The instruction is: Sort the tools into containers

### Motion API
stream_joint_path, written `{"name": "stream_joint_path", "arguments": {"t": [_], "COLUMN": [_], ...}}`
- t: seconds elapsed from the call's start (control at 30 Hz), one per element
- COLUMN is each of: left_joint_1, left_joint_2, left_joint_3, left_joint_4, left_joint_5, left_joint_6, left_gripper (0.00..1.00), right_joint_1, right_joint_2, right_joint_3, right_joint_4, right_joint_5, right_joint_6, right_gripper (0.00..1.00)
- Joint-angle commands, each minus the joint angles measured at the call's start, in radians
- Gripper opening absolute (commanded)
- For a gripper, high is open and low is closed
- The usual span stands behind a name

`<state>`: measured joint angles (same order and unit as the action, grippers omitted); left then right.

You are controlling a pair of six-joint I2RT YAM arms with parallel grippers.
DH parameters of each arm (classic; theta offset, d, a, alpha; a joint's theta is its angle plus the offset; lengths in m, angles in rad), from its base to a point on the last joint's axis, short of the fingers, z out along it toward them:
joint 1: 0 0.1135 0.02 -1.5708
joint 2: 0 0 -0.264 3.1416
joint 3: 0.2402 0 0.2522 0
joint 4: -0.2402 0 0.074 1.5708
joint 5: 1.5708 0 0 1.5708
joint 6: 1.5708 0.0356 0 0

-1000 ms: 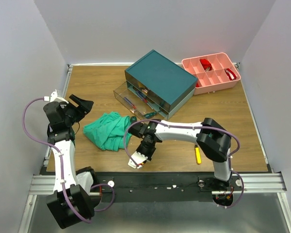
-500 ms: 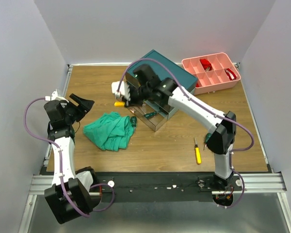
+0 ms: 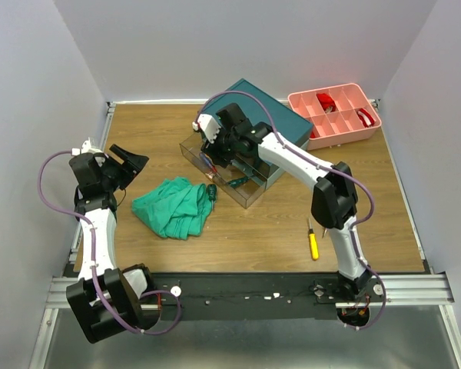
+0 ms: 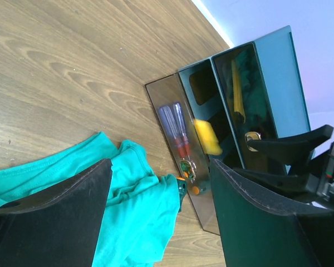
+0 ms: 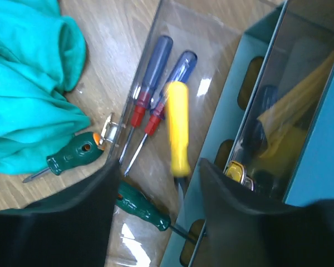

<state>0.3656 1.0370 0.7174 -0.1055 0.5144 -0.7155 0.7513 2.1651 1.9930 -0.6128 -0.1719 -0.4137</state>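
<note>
My right gripper (image 3: 215, 148) (image 5: 158, 167) is open over the pulled-out clear lower drawer (image 3: 192, 146) (image 5: 214, 53) of the teal box (image 3: 253, 123). A yellow-handled screwdriver (image 5: 179, 128) shows blurred between the jaws, touching neither finger. Two red-and-blue screwdrivers (image 5: 156, 64) (image 4: 175, 128) lie in that drawer. A green screwdriver (image 5: 142, 207) lies in the same drawer (image 3: 246, 192). Another green one (image 5: 72, 156) (image 3: 211, 192) rests on the table at the cloth's edge. One more yellow screwdriver (image 3: 313, 244) lies near the front. My left gripper (image 3: 131, 160) (image 4: 161, 167) hangs open and empty at the left.
A crumpled green cloth (image 3: 173, 206) (image 4: 128, 206) lies left of the drawers. A pink compartment tray (image 3: 334, 115) with red items stands at the back right. A closed drawer (image 5: 300, 111) of the box holds yellow tools.
The right arm swung from the table's front up to the open lower drawer with the yellow screwdriver, then opened its jaws and let it go. The left arm barely moved.
</note>
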Motion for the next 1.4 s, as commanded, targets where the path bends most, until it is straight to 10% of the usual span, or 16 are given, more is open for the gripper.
{"name": "stream_joint_path", "arguments": {"t": [0.0,0.27,0.73,1.37], "left_joint_1": [0.006,0.004,0.004,0.024], "left_joint_2": [0.006,0.017,-0.058,-0.134], "left_joint_3": [0.022,0.034,0.013,-0.067], "left_joint_4": [0.018,0.026,0.026,0.02], "left_joint_5": [0.019,0.015,-0.001,-0.024], "left_joint_6": [0.008,-0.019,-0.047,-0.035], "left_gripper": [0.8,0.8,0.8,0.8], "right_joint_1": [0.029,0.143,0.181,0.184], "right_joint_2": [-0.066,-0.146,-0.11,0.065], "right_joint_3": [-0.008,-0.169,-0.304,-0.229], "right_joint_4": [0.021,0.01,0.059,0.042], "right_joint_5": [-0.112,-0.131,0.212,0.333], "right_joint_6": [-0.057,-0.027,0.581,0.694], "right_gripper": [0.68,0.61,0.62,0.58]}}
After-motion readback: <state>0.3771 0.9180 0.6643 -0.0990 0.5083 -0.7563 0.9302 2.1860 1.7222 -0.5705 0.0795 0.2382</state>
